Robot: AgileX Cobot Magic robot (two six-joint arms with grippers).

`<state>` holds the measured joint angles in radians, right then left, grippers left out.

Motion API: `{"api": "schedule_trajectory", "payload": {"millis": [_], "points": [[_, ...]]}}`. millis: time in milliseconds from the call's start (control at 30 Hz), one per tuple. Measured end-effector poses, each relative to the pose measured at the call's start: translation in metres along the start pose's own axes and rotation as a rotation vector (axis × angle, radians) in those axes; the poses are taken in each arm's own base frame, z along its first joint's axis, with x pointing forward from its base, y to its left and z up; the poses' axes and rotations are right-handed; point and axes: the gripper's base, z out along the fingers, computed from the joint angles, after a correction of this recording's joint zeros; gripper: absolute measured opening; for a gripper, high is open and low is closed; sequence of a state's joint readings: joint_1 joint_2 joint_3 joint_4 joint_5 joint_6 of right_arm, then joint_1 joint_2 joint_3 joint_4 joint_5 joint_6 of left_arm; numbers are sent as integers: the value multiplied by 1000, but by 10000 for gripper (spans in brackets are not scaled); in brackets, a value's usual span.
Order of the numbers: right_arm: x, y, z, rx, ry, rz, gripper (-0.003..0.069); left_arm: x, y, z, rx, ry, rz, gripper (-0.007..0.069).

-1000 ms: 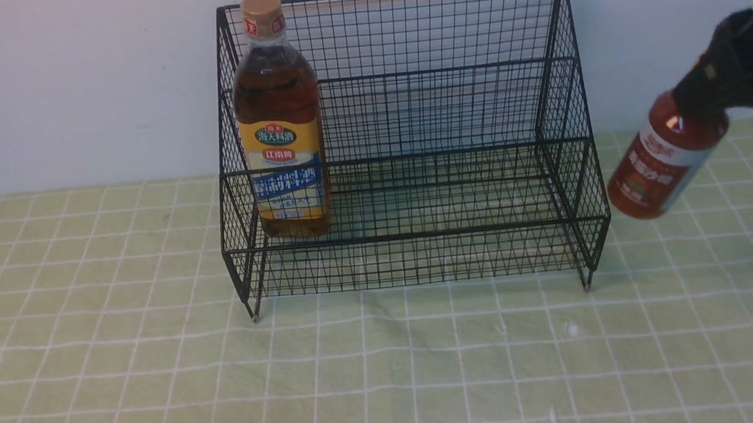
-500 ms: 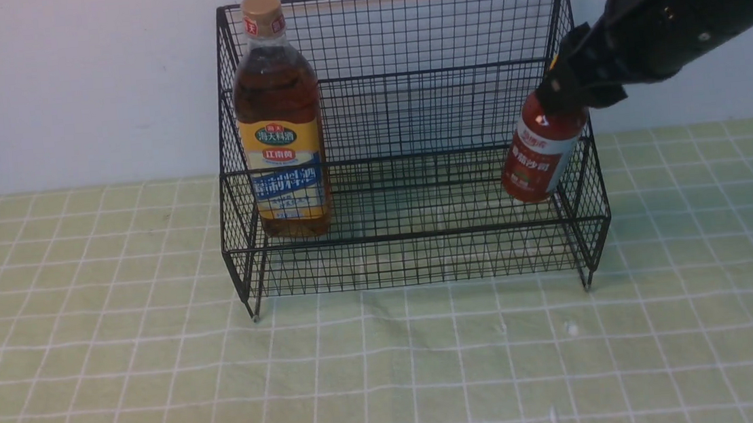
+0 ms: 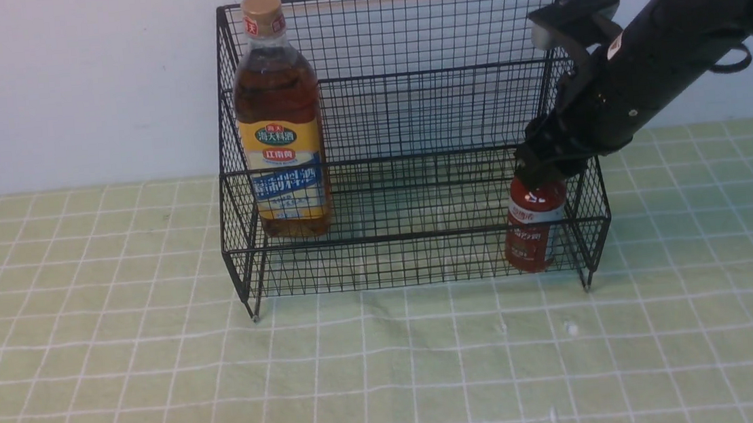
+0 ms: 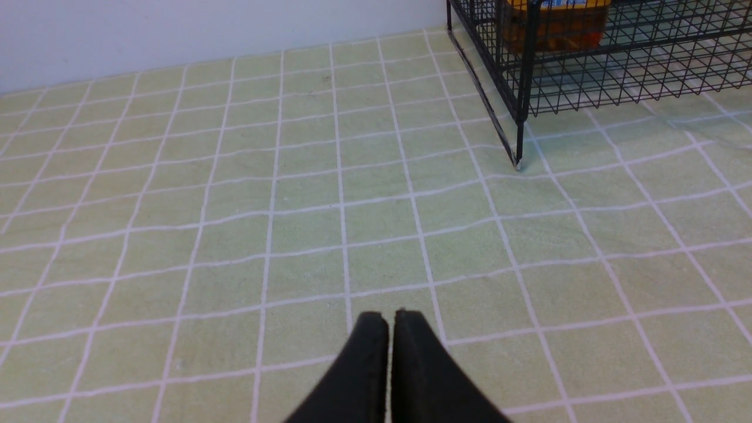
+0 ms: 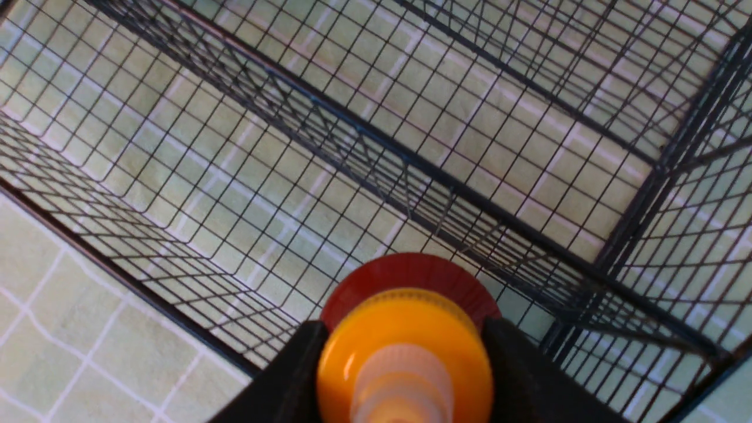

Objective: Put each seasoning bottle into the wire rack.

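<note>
A second ago the red bottle (image 3: 530,239) hung tilted out past the right side of the rack (image 3: 402,32). It has since swung in over the right wall and come down, and now it stands upright in the near, lower tier, hard into the right corner. Its base looks level with the tier floor, though I can't tell whether it's bearing weight yet.

The tall bottle (image 3: 279,131) hasn't moved from the left end of the rack, so I'd say only the letting go is left.

The right arm reaches in from the far right, sloping down and left across the rack's right wall. The right gripper (image 3: 543,173) slants down from the right, clamped on the bottle's yellow cap (image 5: 405,346) (a jaw on each side of it).

The left gripper (image 4: 390,329) is pinched closed on nothing, low over the cloth (image 4: 235,205), near and left of the rack.
</note>
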<state>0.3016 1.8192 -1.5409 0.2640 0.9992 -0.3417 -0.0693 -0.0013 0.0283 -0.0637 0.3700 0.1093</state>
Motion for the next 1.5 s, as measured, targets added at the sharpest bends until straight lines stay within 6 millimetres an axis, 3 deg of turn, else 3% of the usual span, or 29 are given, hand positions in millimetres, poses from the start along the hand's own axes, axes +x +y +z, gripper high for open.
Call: {"api": "schedule_trajectory", "payload": {"millis": [267, 333, 400, 467, 600, 633, 700, 733, 833, 933, 967, 1000, 1033, 1067, 1100, 1133, 1300, 1333, 1400, 1500], "points": [[2, -1, -4, 20, 19, 38, 326, 0, 0, 0, 0, 0, 0, -6], [2, 0, -13, 29, 15, 66, 409, 0, 0, 0, 0, 0, 0, -6], [3, 1, -19, 30, 11, 78, 440, 0, 0, 0, 0, 0, 0, -6], [3, 5, -41, 39, -14, 85, 501, 0, 0, 0, 0, 0, 0, -6], [11, 16, -89, 45, -46, 76, 510, 0, 0, 0, 0, 0, 0, -6], [15, 20, -106, 48, -55, 81, 495, 0, 0, 0, 0, 0, 0, -6], [19, 23, -117, 51, -66, 87, 478, 0, 0, 0, 0, 0, 0, -6], [25, 28, -146, 72, -122, 99, 442, 0, 0, 0, 0, 0, 0, -6], [38, 35, -189, 126, -226, 136, 363, 0, 0, 0, 0, 0, 0, -6], [59, 45, -237, 168, -367, 190, 275, 0, 0, 0, 0, 0, 0, -6], [61, 45, -240, 170, -378, 193, 261, 0, 0, 0, 0, 0, 0, -6], [83, 54, -267, 184, -477, 205, 202, 0, 0, 0, 0, 0, 0, -6], [86, 54, -269, 186, -486, 208, 189, 0, 0, 0, 0, 0, 0, -6], [107, 60, -283, 194, -553, 210, 144, 0, 0, 0, 0, 0, 0, -6], [112, 62, -286, 196, -568, 209, 139, 0, 0, 0, 0, 0, 0, -6], [132, 66, -291, 203, -622, 207, 106, 0, 0, 0, 0, 0, 0, -6], [200, 77, -286, 211, -885, 180, 35, 0, 0, 0, 0, 1, 0, -6], [202, 78, -286, 211, -899, 179, 33, 0, 0, 0, 0, 1, 0, -6], [230, 81, -276, 214, -1075, 154, 21, 0, 0, 0, 0, 1, 0, -6], [252, 83, -264, 202, -1236, 144, 20, 0, 0, 0, 0, 1, 0, -6]]}}
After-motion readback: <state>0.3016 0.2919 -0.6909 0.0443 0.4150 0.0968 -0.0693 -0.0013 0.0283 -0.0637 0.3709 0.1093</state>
